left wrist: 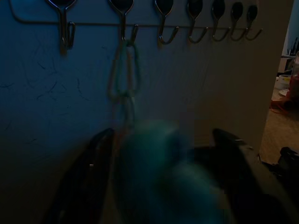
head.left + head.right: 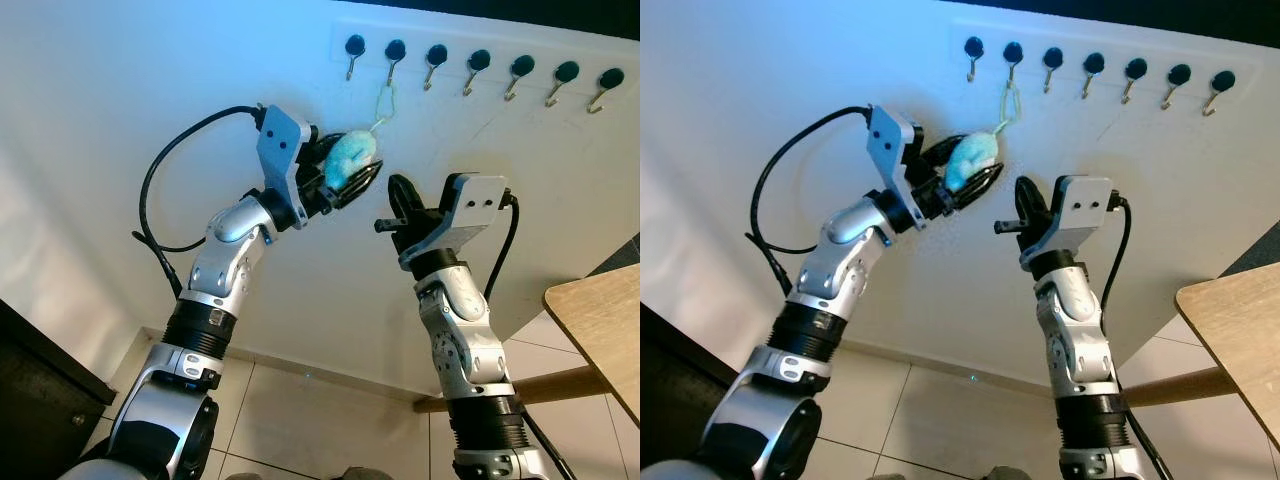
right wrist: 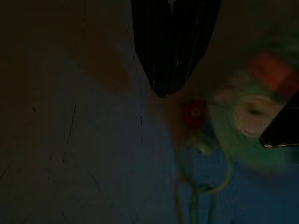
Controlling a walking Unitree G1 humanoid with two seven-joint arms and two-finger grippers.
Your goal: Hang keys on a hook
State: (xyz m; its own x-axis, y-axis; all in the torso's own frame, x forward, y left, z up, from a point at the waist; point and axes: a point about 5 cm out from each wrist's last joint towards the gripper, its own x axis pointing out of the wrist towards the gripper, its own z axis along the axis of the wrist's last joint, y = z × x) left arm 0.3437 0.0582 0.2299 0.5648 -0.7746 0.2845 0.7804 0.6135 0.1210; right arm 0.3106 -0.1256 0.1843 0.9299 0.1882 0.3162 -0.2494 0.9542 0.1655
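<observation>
A fluffy turquoise keychain plush [image 2: 350, 158] sits between the fingers of my left gripper [image 2: 356, 176], which is shut on it close to the white wall. Its pale green cord loop [image 2: 385, 100] runs up to the second hook from the left [image 2: 394, 52] of a wall rack with several black-capped hooks. In the left wrist view the loop [image 1: 125, 70] hangs over that hook [image 1: 124, 29], with the blurred plush [image 1: 163, 177] below. My right gripper [image 2: 400, 196] is open and empty, raised just right of and below the plush.
A wooden table edge [image 2: 600, 320] juts in at the right. A dark cabinet [image 2: 40, 390] stands at the lower left. Tiled floor [image 2: 320, 420] lies below the wall. The other hooks [image 2: 520, 68] carry nothing.
</observation>
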